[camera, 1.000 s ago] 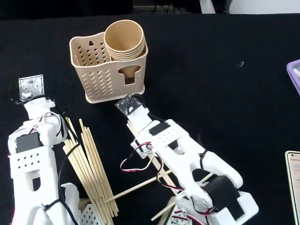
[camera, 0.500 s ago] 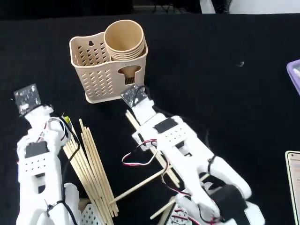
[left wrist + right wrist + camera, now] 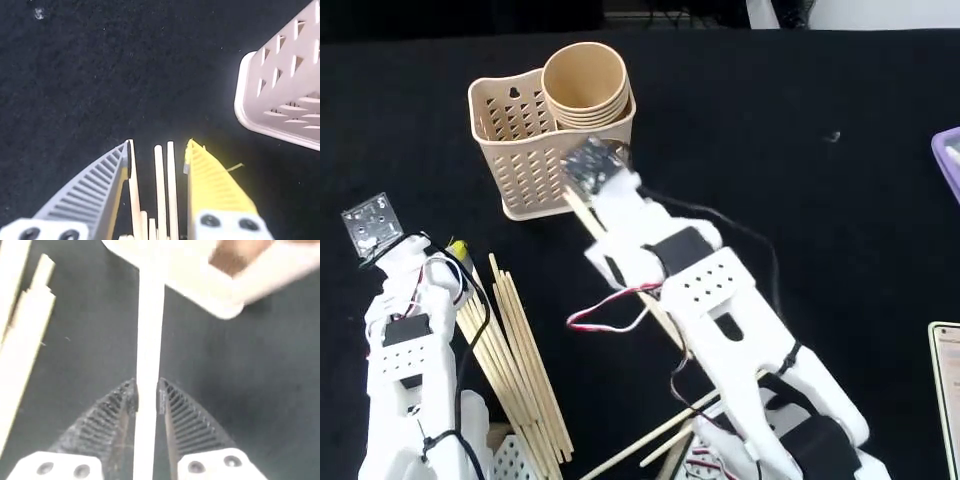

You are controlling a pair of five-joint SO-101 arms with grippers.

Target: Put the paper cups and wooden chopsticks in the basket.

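Note:
A beige slotted basket (image 3: 535,165) stands at the back of the black table, with a stack of paper cups (image 3: 585,85) in one end of it. My right gripper (image 3: 148,390) is shut on one wooden chopstick (image 3: 149,340), whose far end is below the basket's rim (image 3: 200,280); the same chopstick (image 3: 576,208) slants up beside the basket's front wall. A bundle of wooden chopsticks (image 3: 515,360) lies on the table at the left. My left gripper (image 3: 157,152) is open around the bundle's tips (image 3: 165,185), short of the basket's corner (image 3: 280,95).
Loose chopsticks (image 3: 650,440) lie under the right arm near the front edge. More chopsticks (image 3: 22,335) lie beside the held one. A purple container (image 3: 948,150) and a card (image 3: 948,370) sit at the right edge.
The right arm has stretched toward the basket and lifted its chopstick. The left arm has drawn back a little over the bundle. A loose chopstick at the front has shifted.

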